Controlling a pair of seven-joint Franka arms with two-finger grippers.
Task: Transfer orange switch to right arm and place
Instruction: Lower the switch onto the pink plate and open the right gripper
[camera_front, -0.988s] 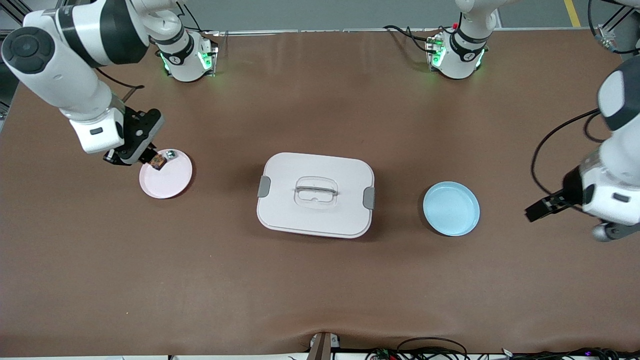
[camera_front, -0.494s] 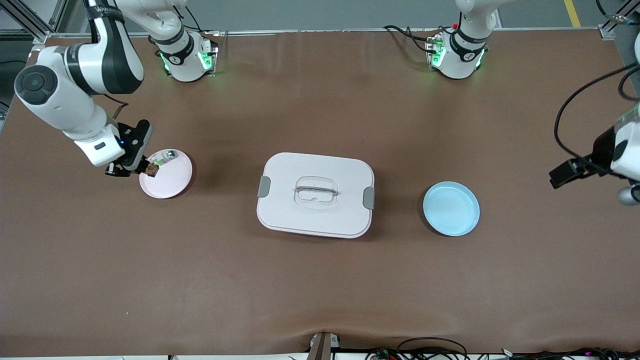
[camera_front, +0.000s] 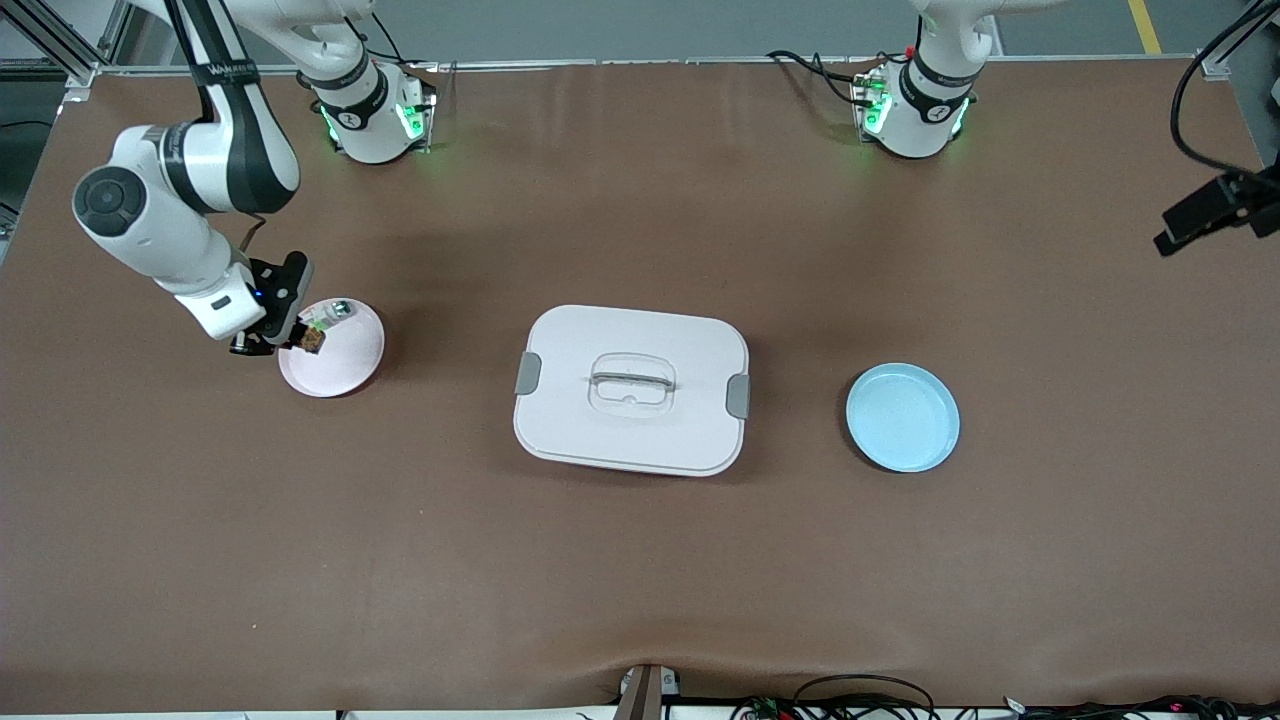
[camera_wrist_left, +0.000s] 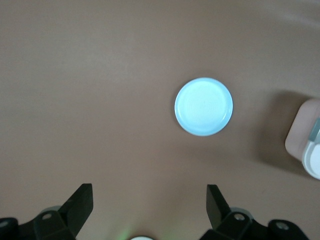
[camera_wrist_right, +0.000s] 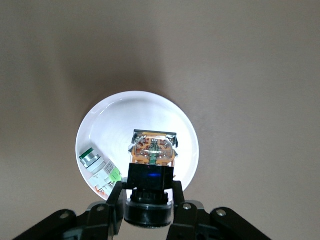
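Observation:
The orange switch (camera_front: 313, 342) is a small black block with an orange face. My right gripper (camera_front: 297, 337) is shut on it and holds it low over the pink plate (camera_front: 340, 365), at the rim toward the right arm's end of the table. In the right wrist view the switch (camera_wrist_right: 152, 149) sits between the fingers of the right gripper (camera_wrist_right: 149, 192), over the plate (camera_wrist_right: 170, 112). My left gripper (camera_front: 1178, 232) is open and empty, up in the air over the table's edge at the left arm's end. Its fingers stand wide apart in the left wrist view (camera_wrist_left: 149, 202).
A small green-and-white part (camera_front: 330, 315) lies on the pink plate and also shows in the right wrist view (camera_wrist_right: 100, 171). A white lidded box (camera_front: 632, 390) with a handle stands mid-table. An empty blue plate (camera_front: 902, 417) lies toward the left arm's end and shows in the left wrist view (camera_wrist_left: 203, 106).
My right gripper has sunk lower with the switch, shifting slightly toward the plate's rim. My left arm has pulled away from the blue plate, toward its base side of the table.

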